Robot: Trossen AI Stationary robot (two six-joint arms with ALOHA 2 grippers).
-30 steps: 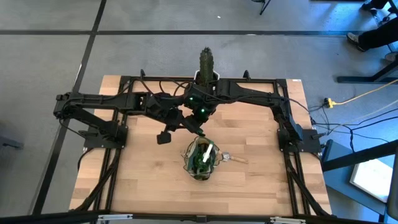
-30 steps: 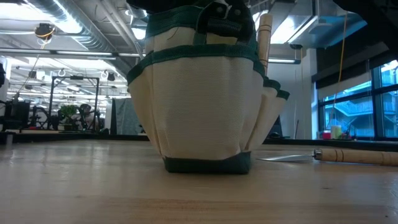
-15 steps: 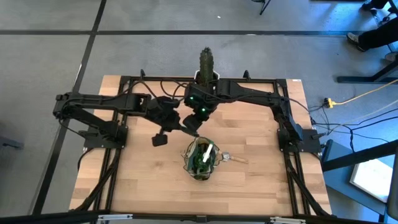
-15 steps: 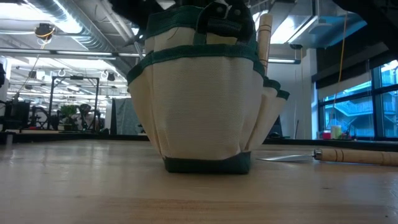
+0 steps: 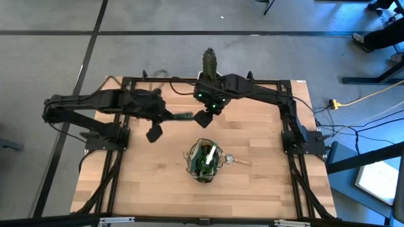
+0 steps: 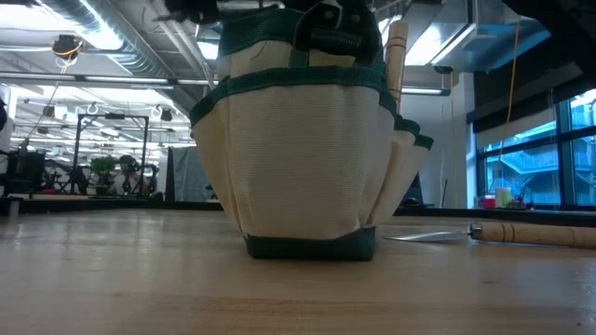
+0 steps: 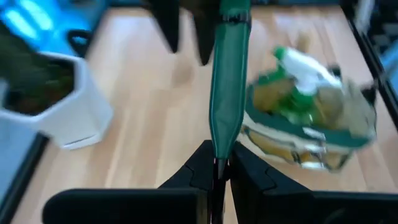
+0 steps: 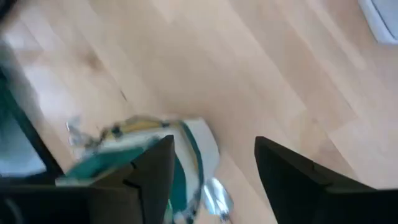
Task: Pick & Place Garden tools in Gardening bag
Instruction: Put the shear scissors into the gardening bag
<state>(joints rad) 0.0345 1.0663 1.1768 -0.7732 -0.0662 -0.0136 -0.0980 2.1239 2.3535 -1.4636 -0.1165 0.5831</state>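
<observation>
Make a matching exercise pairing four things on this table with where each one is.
1 tan-and-green fabric tote bag
2 wooden-handled metal tool
3 long green tool
4 green cactus in white pot

A clamped in the left gripper
B lying flat beside the bag
C far edge of the wooden table
D standing mid-table

Pairs: 1-D, 2-B, 3-A, 4-C.

Ribbed cloth gardening bag [image 6: 298, 158]; smooth pale wood table [image 5: 145, 183]; wooden-handled tool [image 6: 531, 234] with metal blade.
</observation>
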